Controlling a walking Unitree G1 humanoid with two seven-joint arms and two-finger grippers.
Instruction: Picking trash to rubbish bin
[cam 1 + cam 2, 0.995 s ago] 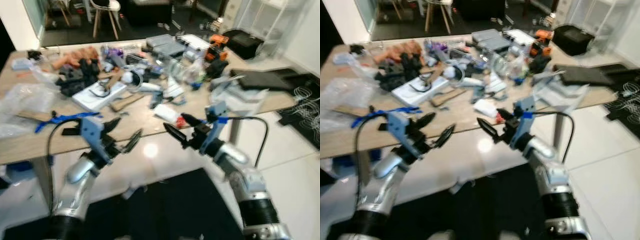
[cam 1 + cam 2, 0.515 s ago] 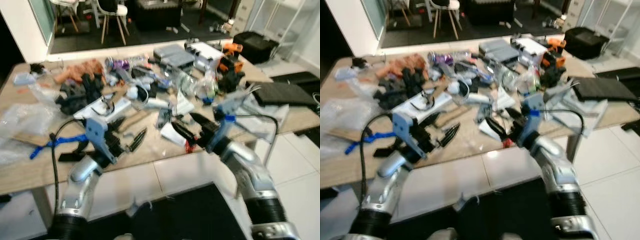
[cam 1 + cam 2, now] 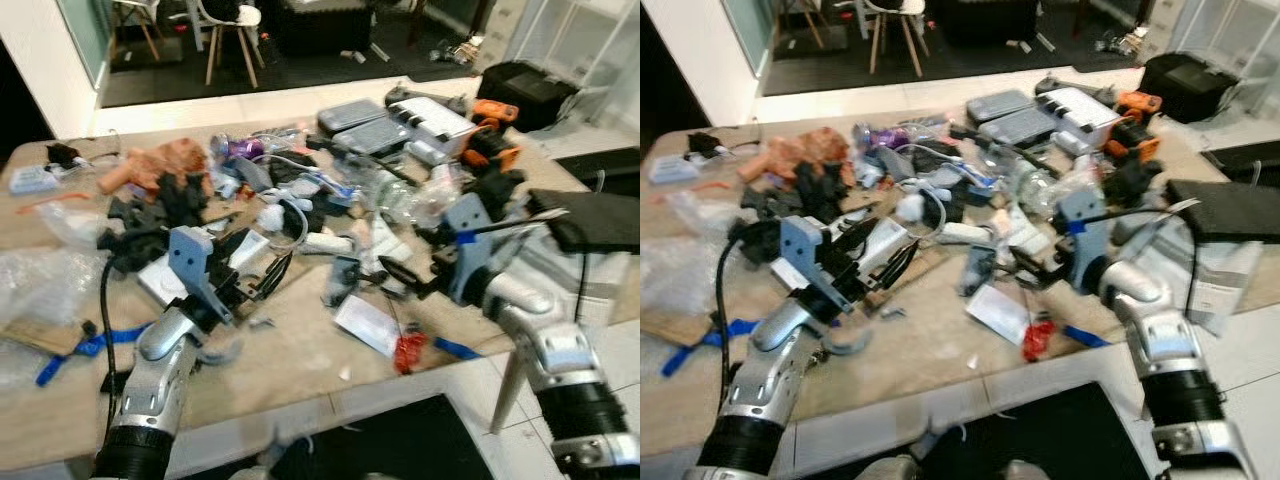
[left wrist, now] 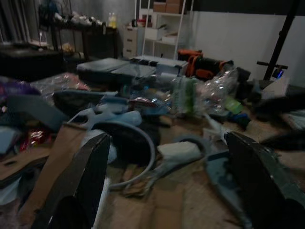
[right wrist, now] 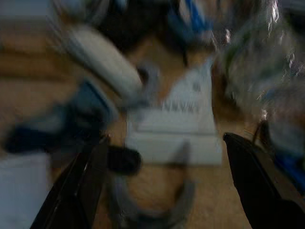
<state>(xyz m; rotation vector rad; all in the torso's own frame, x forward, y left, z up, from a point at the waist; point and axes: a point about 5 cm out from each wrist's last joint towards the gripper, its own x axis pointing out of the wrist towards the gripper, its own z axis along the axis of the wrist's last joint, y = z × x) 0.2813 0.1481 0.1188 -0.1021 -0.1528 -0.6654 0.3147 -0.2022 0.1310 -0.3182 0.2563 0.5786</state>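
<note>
Right tool [image 3: 397, 276] hung spread over the counter [image 3: 300, 370], just beyond the white paper slip [image 3: 366, 324], likely lined up for a first pick. Left tool [image 3: 262, 283], also spread, sat well to the slip's left, near the white cable loop [image 3: 290, 222]. Neither tool held anything.

Counter was heaped with clutter beyond the slip: clear plastic wrap [image 3: 415, 195], orange drill [image 3: 492, 150] farther off. Red scrap [image 3: 408, 351] lay just beside the slip on the near side. Trash untouched; no bin identified.
</note>
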